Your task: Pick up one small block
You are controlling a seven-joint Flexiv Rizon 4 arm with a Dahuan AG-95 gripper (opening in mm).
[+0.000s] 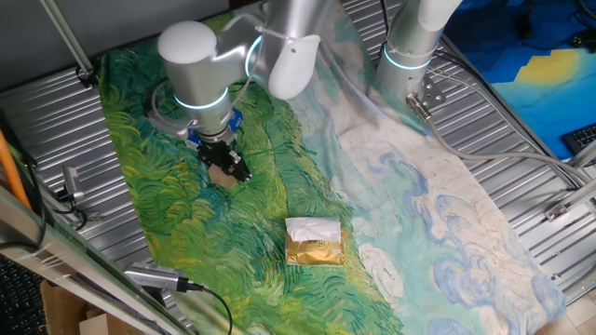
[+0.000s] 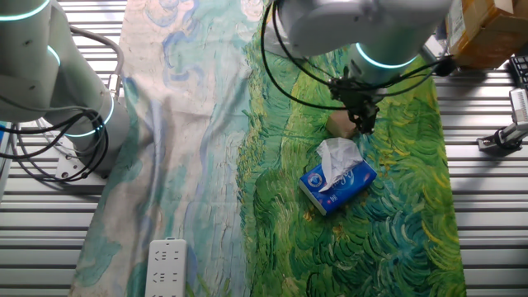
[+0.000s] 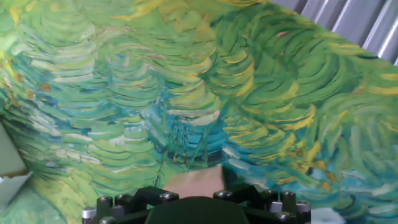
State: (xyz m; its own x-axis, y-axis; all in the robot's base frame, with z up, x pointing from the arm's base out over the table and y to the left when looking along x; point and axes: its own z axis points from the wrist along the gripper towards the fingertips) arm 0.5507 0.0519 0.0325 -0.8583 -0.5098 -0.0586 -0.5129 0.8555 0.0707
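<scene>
The small tan block [image 1: 221, 174] lies on the green painted cloth, right at my fingertips. My gripper [image 1: 233, 170] points down at it from the silver arm. In the other fixed view the block [image 2: 339, 124] shows just left of the gripper [image 2: 364, 122]. In the hand view the block [image 3: 193, 182] lies in the gap between the two dark jaws at the bottom edge, with cloth visible at either side of it. The gripper [image 3: 194, 186] is wide open over the block, which is still at cloth level.
A blue-and-white tissue packet [image 2: 338, 180] lies close beside the block. A gold-and-white foil packet [image 1: 314, 244] lies nearer the cloth's front. A white power strip [image 2: 165, 266] lies on the pale end of the cloth. A second arm's base [image 1: 410, 56] stands at the back.
</scene>
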